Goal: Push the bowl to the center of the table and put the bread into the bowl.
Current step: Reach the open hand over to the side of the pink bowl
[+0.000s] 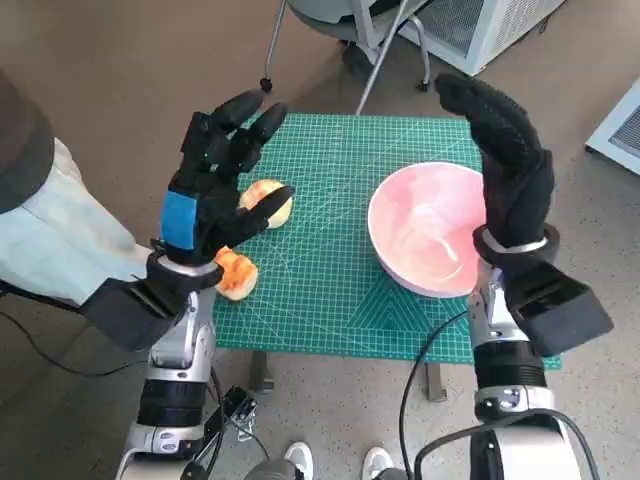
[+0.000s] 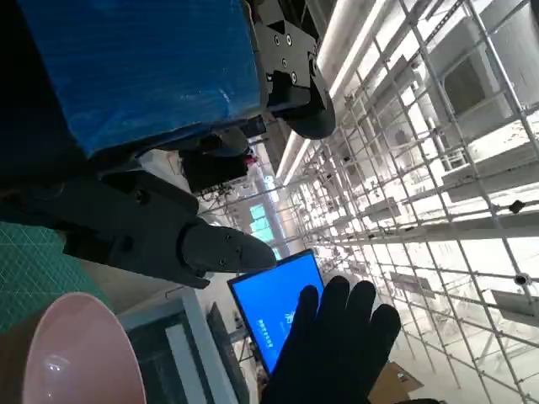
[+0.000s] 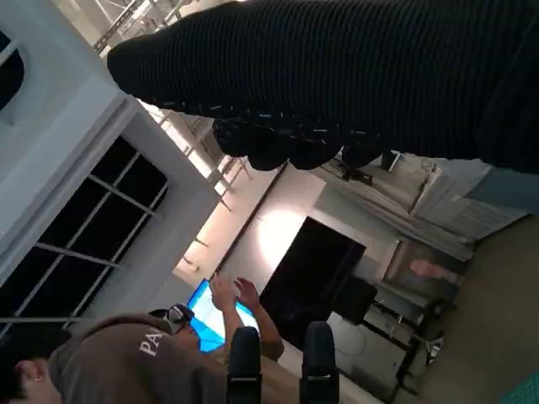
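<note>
Hovering left hand [image 1: 212,190]: fingers spread, empty, above bread [image 1: 268,203]
Right hand [image 1: 505,160]: fingers straight, together, holding nothing, raised beside bowl [image 1: 425,240]
Bowl: on surface [image 1: 330,270], right of bread

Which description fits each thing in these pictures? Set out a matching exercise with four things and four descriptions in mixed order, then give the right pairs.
Things:
1. bowl
2. bread
3. left hand
4. right hand

Descriptions:
A. black knitted glove, raised beside the bowl's right rim
B. pink, nothing in it, on the right part of the mat
C. blue tape on its back, holding nothing, above the bread
D. golden-orange pieces on the left part of the mat

Pairs: 1-B, 2-D, 3-C, 4-A
</note>
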`<act>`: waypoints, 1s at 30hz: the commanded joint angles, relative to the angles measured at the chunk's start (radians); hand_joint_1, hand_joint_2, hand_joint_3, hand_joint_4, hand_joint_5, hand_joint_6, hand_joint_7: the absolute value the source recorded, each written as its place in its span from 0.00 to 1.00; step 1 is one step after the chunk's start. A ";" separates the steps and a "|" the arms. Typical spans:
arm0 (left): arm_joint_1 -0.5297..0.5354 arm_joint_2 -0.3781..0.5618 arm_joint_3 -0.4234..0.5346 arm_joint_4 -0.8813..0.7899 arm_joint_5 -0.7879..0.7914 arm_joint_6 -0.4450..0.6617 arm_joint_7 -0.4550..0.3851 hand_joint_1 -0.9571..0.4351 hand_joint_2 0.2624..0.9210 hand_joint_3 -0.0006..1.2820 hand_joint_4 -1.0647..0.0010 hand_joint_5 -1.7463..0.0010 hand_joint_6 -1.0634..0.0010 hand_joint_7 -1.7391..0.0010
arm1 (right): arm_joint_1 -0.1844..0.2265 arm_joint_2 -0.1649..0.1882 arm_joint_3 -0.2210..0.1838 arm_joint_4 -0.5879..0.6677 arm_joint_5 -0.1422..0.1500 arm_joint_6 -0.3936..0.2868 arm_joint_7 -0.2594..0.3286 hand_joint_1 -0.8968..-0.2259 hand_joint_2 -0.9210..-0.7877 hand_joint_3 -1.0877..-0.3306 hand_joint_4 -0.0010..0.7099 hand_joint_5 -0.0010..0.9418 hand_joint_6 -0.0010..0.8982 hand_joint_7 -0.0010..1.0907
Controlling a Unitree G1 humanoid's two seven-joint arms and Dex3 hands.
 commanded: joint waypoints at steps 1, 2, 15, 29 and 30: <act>-0.012 0.000 0.002 0.013 -0.012 -0.015 -0.006 0.40 1.00 0.13 0.63 0.91 0.79 0.62 | 0.024 -0.034 -0.027 0.038 0.011 -0.011 0.002 0.49 0.00 0.40 0.49 0.00 0.01 0.70; -0.012 0.001 0.003 0.014 -0.014 -0.015 -0.008 0.41 1.00 0.13 0.62 0.91 0.79 0.62 | 0.025 -0.044 -0.036 0.050 0.015 -0.015 0.002 0.49 0.00 0.40 0.49 0.00 0.01 0.70; -0.010 0.001 0.004 0.021 -0.014 -0.021 -0.014 0.41 1.00 0.14 0.62 0.92 0.79 0.63 | 0.036 -0.164 -0.132 0.278 -0.082 -0.043 -0.183 0.55 0.00 0.33 0.46 0.00 0.00 0.70; -0.006 -0.002 0.003 0.013 -0.020 -0.013 -0.017 0.41 1.00 0.14 0.62 0.93 0.80 0.63 | 0.081 -0.198 -0.122 0.494 -0.192 0.190 -0.455 0.62 0.00 0.24 0.43 0.01 0.01 0.65; -0.006 -0.002 0.004 0.013 -0.020 -0.013 -0.018 0.41 1.00 0.14 0.62 0.93 0.80 0.63 | 0.083 -0.194 -0.123 0.499 -0.189 0.204 -0.455 0.62 0.00 0.24 0.43 0.01 0.02 0.64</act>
